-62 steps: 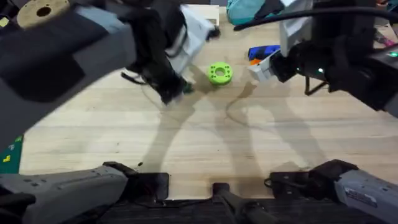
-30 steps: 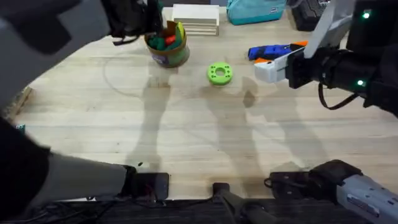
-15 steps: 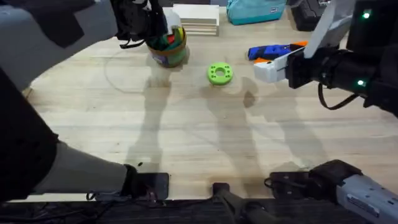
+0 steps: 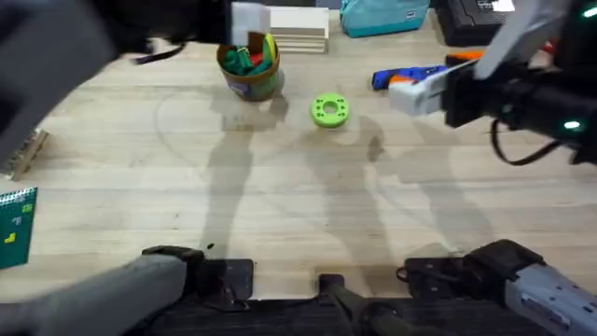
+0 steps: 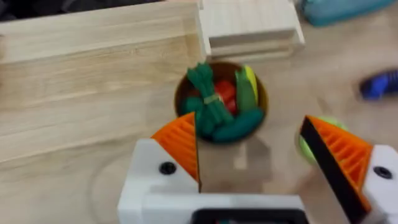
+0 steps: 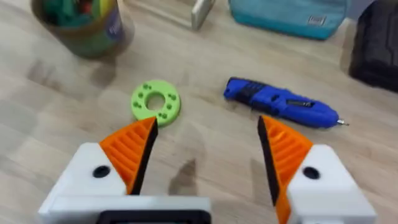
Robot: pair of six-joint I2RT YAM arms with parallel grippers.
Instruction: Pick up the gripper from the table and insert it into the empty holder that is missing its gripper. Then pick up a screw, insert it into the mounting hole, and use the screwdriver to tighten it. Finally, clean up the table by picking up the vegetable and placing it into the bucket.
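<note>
1. Orange ribbed pads on the left gripper are spread wide with nothing between them; it's hovering right above the bucket. In the overhead view that arm is mostly a big dark blur, so the gripper itself is hard to make out there.
2. Right gripper is spread wide too, holding nothing, up off the table.
3. Past its fingers: the green disc and the blue screwdriver, lying flat, bit pointing away from the disc. In the overhead view the arm hides part of the screwdriver.
4. The vegetable is in the bucket, leaning among red, yellow and green toy pieces.
5. Bucket sits near the table's far edge, just beside a stack of wooden boards. A teal pouch is cut off by the frame edge.
</note>
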